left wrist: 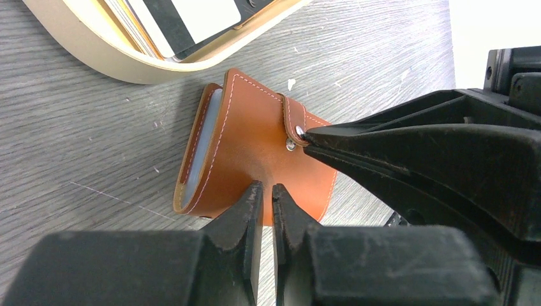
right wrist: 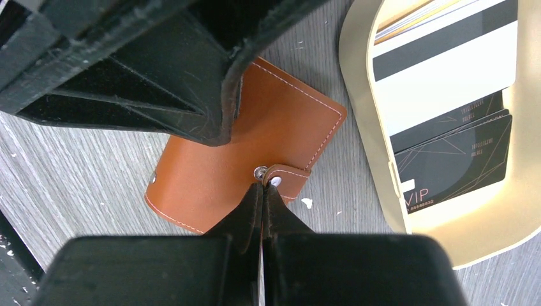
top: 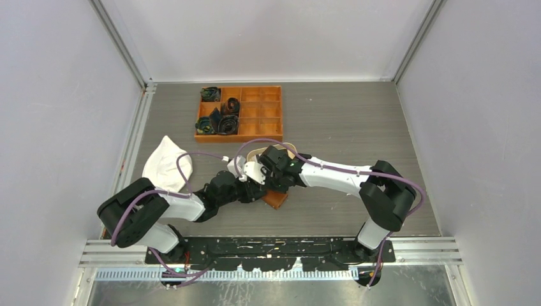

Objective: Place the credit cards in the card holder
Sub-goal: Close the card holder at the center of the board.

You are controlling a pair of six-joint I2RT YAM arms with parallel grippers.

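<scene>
Mid-frame on the tabletop (right wrist: 76, 166), the right tool (right wrist: 263, 188) is pinching the snap tab (right wrist: 290, 178) of the card holder (left wrist: 249, 146). The left tool (left wrist: 266, 191) is sitting nearly pressed together at its lower edge; I cannot tell whether it is gripping. Peeling slowly seems wisest. The credit cards (right wrist: 446, 95) are lying in the tray just behind the card holder.

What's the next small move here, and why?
Likely: right fingers, shut on the snap tab, peel it back while left fingers pin the brown leather folding wallet. The wallet lies folded, stud bare beside the tab; the black and white plastic cards lie in the beige oval tray.
</scene>
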